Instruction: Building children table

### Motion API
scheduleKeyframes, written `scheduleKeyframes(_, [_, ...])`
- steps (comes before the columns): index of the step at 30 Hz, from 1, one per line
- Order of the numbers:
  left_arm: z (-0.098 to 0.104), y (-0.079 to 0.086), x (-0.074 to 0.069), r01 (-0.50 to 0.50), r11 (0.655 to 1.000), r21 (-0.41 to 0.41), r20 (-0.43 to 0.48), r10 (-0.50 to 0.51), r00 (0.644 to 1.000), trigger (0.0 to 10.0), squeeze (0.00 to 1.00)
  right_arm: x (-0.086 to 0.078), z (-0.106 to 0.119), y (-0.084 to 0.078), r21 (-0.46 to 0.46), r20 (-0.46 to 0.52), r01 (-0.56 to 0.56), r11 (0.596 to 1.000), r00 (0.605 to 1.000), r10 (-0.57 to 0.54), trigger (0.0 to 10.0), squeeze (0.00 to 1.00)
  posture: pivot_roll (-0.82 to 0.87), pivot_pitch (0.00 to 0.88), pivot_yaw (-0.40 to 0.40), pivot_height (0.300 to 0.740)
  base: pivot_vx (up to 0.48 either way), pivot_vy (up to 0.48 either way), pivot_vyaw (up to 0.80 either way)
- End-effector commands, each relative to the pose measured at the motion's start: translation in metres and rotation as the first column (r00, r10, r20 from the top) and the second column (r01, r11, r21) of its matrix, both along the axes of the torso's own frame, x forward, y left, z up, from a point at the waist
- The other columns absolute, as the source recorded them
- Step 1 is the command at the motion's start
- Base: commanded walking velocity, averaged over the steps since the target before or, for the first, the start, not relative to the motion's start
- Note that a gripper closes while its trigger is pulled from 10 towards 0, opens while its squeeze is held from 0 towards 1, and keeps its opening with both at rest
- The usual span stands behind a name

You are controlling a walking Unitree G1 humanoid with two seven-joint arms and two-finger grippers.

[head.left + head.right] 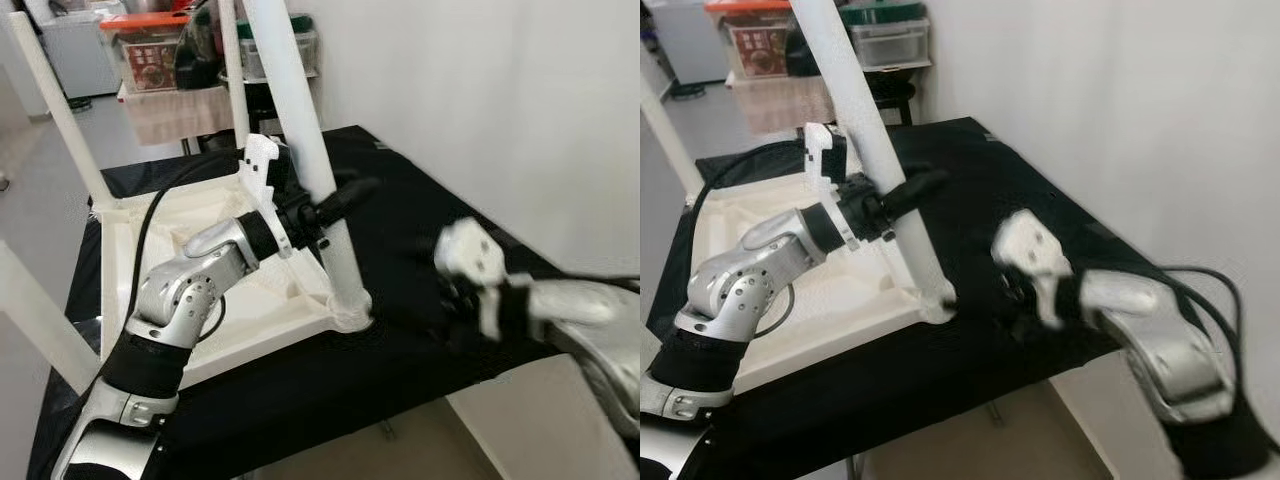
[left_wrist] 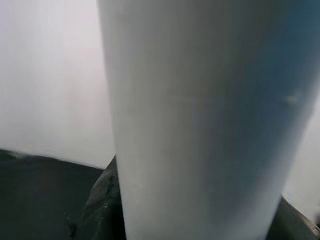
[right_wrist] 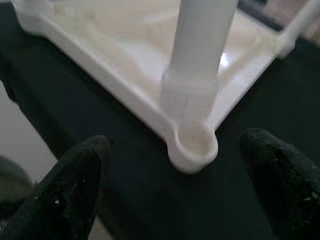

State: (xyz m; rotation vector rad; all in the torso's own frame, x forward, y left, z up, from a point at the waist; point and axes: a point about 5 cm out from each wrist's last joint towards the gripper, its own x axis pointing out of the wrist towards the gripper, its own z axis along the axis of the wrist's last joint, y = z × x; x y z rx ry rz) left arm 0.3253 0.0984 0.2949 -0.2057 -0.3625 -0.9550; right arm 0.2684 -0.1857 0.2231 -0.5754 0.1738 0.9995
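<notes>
The upturned white plastic tabletop [image 1: 250,310] lies on a black cloth [image 1: 420,200], ribbed underside up. A smooth white cylindrical leg [image 1: 305,140] stands in its near right corner socket [image 3: 192,142], long axis near upright. The left gripper [image 1: 335,205] is closed around this leg at mid-height. The right gripper [image 3: 175,180], fingers spread wide, sits near the socket's right, facing it squarely, with neither pad touching.

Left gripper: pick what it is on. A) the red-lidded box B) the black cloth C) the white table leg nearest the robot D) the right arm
C: the left gripper is at the upright white leg seated in the corner of the upside-down tabletop; the right gripper is open near that corner.
</notes>
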Motion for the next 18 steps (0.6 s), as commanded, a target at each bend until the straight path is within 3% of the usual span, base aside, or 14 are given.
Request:
scheduleKeyframes(1, [0.004,-0.001,-0.001,0.001,1.000,0.014,0.027,-0.001,1.000,0.0,0.00,0.009,0.005,-0.004,-0.020,0.049,0.058,0.998,0.997,-0.057,10.0,1.00,-0.11,0.000,0.018,0.740,0.000,0.000,0.00])
scheduleKeyframes(2, [0.004,-0.001,-0.001,0.001,1.000,0.014,0.027,-0.001,1.000,0.0,0.00,0.009,0.005,-0.004,-0.020,0.049,0.058,0.998,0.997,-0.057,10.0,1.00,-0.11,0.000,0.018,0.740,0.000,0.000,0.00])
scheduleKeyframes(3, [0.001,-0.006,-0.004,0.026,0.999,0.022,0.026,-0.027,0.999,0.0,0.00,0.020,0.016,-0.003,0.068,0.102,0.109,0.992,0.988,-0.115,10.0,1.00,-0.11,0.000,0.021,0.740,0.000,0.000,0.00])
scheduleKeyframes(4, [0.000,-0.007,-0.005,0.033,0.999,0.024,0.026,-0.034,0.999,0.0,0.00,0.022,0.019,-0.002,0.093,0.111,0.116,0.989,0.986,-0.126,10.0,1.00,-0.11,0.000,0.021,0.740,0.000,0.000,0.00])
scheduleKeyframes(7, [-0.004,-0.022,-0.014,0.121,0.992,0.028,0.017,-0.121,0.992,0.0,0.00,0.030,0.028,0.014,0.207,0.129,0.108,0.972,0.982,-0.137,10.0,1.00,-0.11,0.000,0.020,0.740,0.000,0.000,0.00])
scheduleKeyframes(16, [-0.007,-0.032,-0.018,0.174,0.984,0.024,0.015,-0.175,0.985,0.0,0.00,0.041,0.031,0.022,0.270,0.113,0.155,0.950,0.975,-0.191,10.0,1.00,-0.11,0.000,0.020,0.740,0.000,0.000,0.00])
scheduleKeyframes(17, [-0.007,-0.035,-0.020,0.188,0.982,0.021,0.013,-0.188,0.982,0.0,0.00,0.038,0.026,0.035,0.272,0.082,0.103,0.957,0.988,-0.130,10.0,0.00,-0.11,0.000,0.022,0.740,0.000,0.000,0.00])
scheduleKeyframes(18, [-0.007,-0.035,-0.020,0.188,0.982,0.021,0.013,-0.188,0.982,0.0,0.00,0.038,0.026,0.035,0.272,0.082,0.103,0.957,0.988,-0.130,10.0,0.00,-0.11,0.000,0.022,0.740,0.000,0.000,0.00])
